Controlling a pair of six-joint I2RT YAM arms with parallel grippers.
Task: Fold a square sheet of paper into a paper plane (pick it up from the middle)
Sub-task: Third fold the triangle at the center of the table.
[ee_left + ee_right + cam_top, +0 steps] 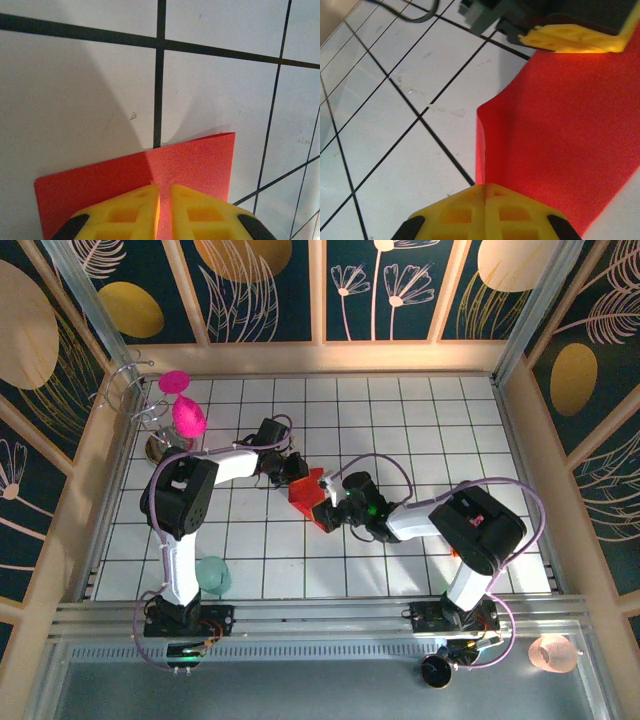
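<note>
Left arm (186, 495): elbow raised, forearm reaching inward; left pincer (164, 189) pinched on red paper (200, 160).
Right arm (476, 526): stretched left, low; right pincer (485, 187) clamped on the same paper.

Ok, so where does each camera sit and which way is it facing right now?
Top external: above and behind the bases, looking down on the tiled table; both arms show, left gripper and right gripper meeting at the red paper sheet.
Left wrist: on the left arm, looking down past its gripper, pinched on the sheet's edge, at tiles.
Right wrist: on the right arm, looking across the sheet it grips toward the left gripper.
Shared: all three show the sheet.
</note>
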